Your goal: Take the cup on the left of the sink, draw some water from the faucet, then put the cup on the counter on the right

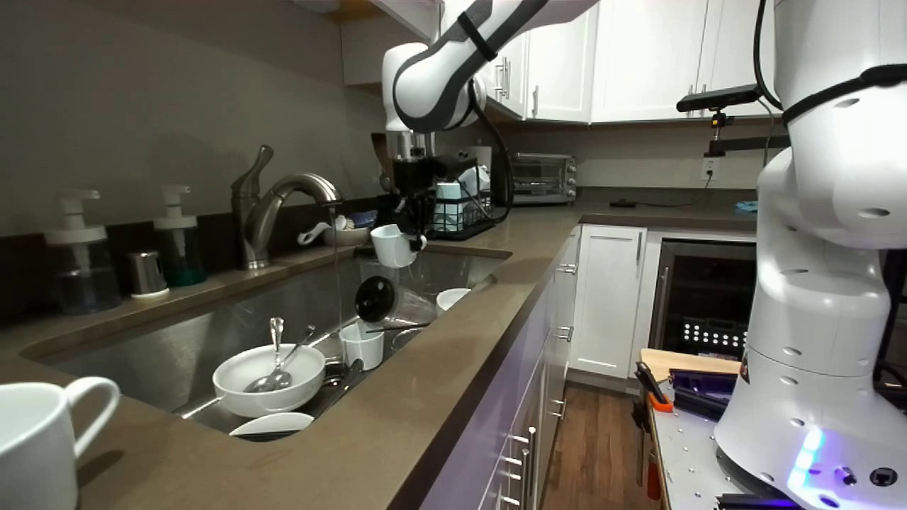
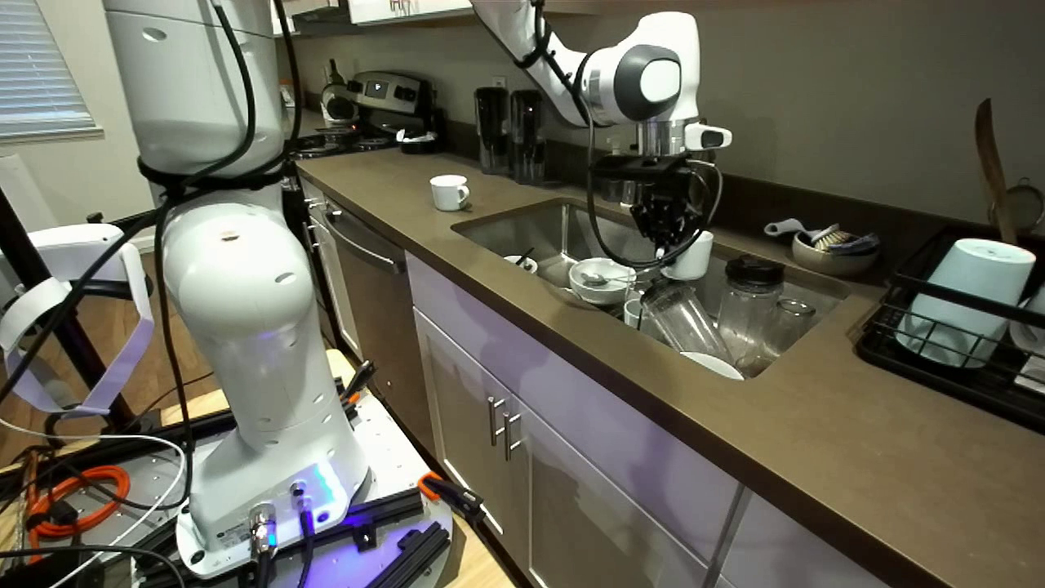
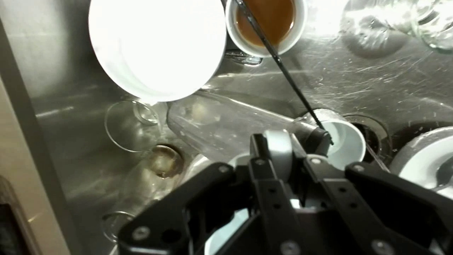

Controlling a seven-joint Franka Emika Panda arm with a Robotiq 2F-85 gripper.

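Note:
A white mug (image 1: 392,246), also in an exterior view (image 2: 692,256), hangs tilted above the sink (image 1: 177,358). My gripper (image 1: 418,239) is shut on its handle, which shows between the fingers in the wrist view (image 3: 279,147). The mug's body is mostly hidden there; whether it holds water I cannot tell. The faucet (image 1: 266,219) has a thin stream of water (image 1: 338,265) falling from its spout. In that view the mug is right of the stream, apart from it. A matching mug (image 2: 449,193) stands on the counter (image 2: 898,457), also in an exterior view (image 1: 35,439).
The sink holds a white bowl (image 1: 244,382) with spoons, a white cup (image 1: 363,347), a black-lidded clear jar (image 2: 682,318) and other dishes below the mug. A black dish rack (image 2: 878,347) and a brush bowl (image 2: 824,257) stand beside the sink. Soap dispensers (image 1: 81,276) stand behind it.

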